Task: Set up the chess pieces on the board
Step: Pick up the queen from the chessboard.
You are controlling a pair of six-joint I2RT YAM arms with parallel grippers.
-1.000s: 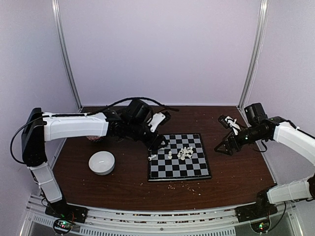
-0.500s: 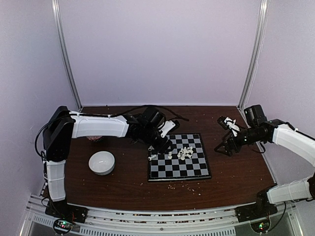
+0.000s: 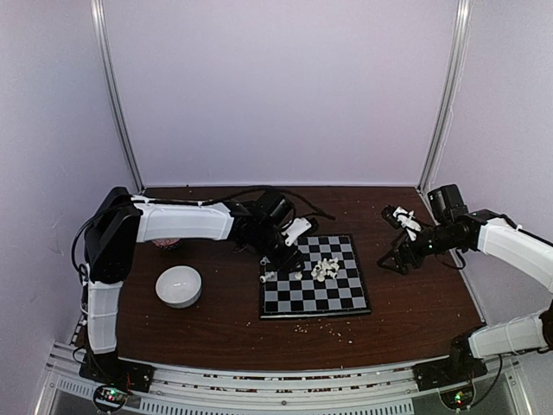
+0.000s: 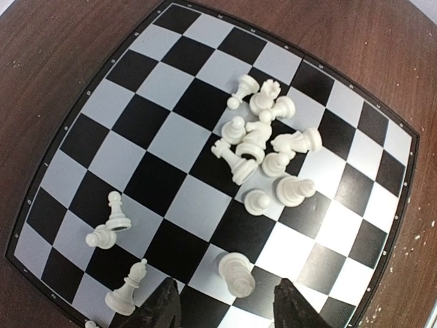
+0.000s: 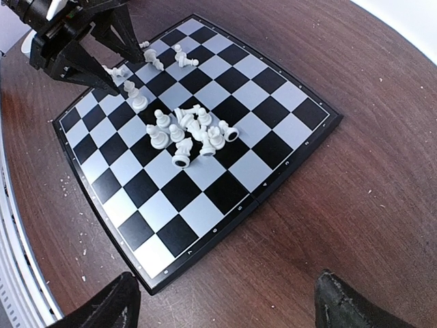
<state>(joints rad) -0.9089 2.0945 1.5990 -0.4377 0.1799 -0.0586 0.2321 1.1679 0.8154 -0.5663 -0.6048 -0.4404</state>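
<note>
Left wrist view: your left gripper [image 4: 226,292] stands spread, pinching nothing; the nearest chess piece [image 4: 235,272] lies centred just ahead, at twelve o'clock.

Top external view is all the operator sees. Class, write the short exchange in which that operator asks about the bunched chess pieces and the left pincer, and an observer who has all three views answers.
Operator: Are the bunched pieces standing upright?
Observer: Mostly not. In the left wrist view, the chess pieces in the bunch lie tipped against each other near the middle of the board.
Operator: Is the left pincer holding one yet?
Observer: No. The left pincer is open and empty, low over the board, and one lone piece sits just ahead of the gap.
</note>
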